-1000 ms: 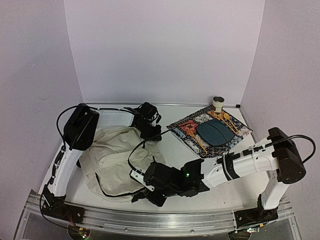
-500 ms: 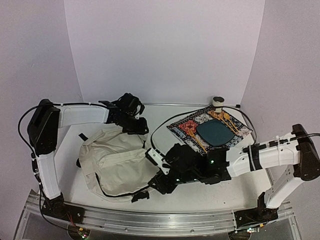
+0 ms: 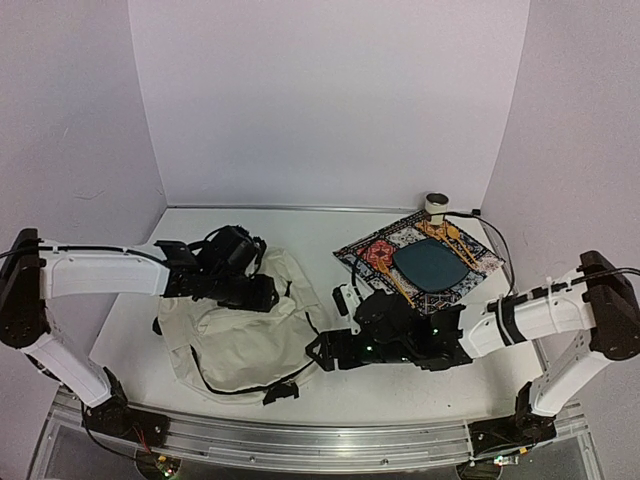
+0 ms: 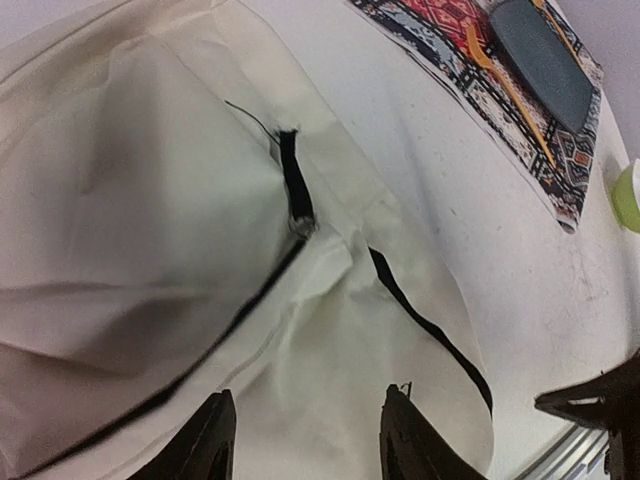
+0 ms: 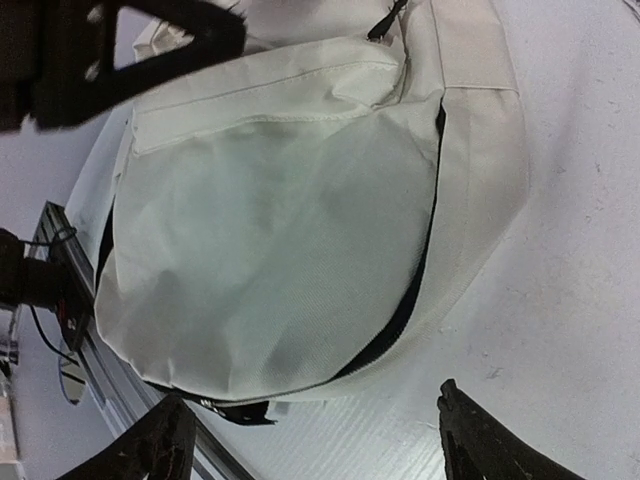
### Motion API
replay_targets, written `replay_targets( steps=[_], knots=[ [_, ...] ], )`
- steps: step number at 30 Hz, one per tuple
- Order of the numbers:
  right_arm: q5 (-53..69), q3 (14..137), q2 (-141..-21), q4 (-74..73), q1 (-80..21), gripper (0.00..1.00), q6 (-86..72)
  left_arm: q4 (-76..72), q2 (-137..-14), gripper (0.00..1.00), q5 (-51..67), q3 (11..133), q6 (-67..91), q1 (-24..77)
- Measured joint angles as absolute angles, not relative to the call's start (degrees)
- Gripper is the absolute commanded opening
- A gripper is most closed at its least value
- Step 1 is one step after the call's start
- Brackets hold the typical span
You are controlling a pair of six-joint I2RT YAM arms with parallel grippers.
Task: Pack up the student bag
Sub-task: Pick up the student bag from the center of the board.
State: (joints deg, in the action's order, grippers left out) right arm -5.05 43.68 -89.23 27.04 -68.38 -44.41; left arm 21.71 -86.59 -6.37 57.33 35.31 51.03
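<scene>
The left gripper (image 4: 305,400) holds its two black, wedge-shaped fingers (image 4: 215,440) moderately apart with nothing between them, hovering over cream cloth. The right gripper (image 5: 315,400) spreads its black fingers wide and also grips nothing. Directly under the left gripper, and at 9 o'clock from the right one in the top view, lies the student bag (image 3: 235,335). It is a soft off-white fabric backpack, slumped flat and rumpled, with a stitched front pocket (its seam is plain in the right wrist view). A black zipper line (image 4: 296,190) runs to a small metal pull, and a thin black strap (image 4: 430,325) trails across the bag's edge. The right gripper's tips sit just beside the bag's right edge; whether they touch the cloth cannot be told. The white table (image 3: 400,385) is smooth and faintly scuffed, with open surface at 12 o'clock from the right gripper. At 1 o'clock lies a flat patterned mat (image 3: 480,262) in red, black and white. It carries a dark teal, rounded plate (image 3: 432,265), with a slim orange utensil (image 4: 505,85) beside the plate and a small cup (image 3: 436,205) at the mat's far corner. A ribbed aluminium rail (image 3: 330,435) borders the table at 6 o'clock, close to the bag's near edge.
</scene>
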Motion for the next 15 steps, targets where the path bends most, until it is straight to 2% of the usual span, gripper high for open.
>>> replay_targets(
  steps=[10, 13, 15],
  knots=[
    [-4.0, 43.9, -99.4, 38.7, -68.3, 0.64, -55.3, 21.0, -76.1, 0.51, -13.3, 47.1, 46.6, 65.6],
    [-3.8, 44.2, -101.4, 39.8, -68.2, 0.58, -57.2, 21.1, -74.4, 0.51, -15.3, 45.9, 49.4, 68.8],
    [-3.8, 44.8, -102.5, 40.3, -68.2, 0.5, -57.9, 21.0, -73.8, 0.5, -16.5, 45.7, 51.3, 70.9]
  ],
)
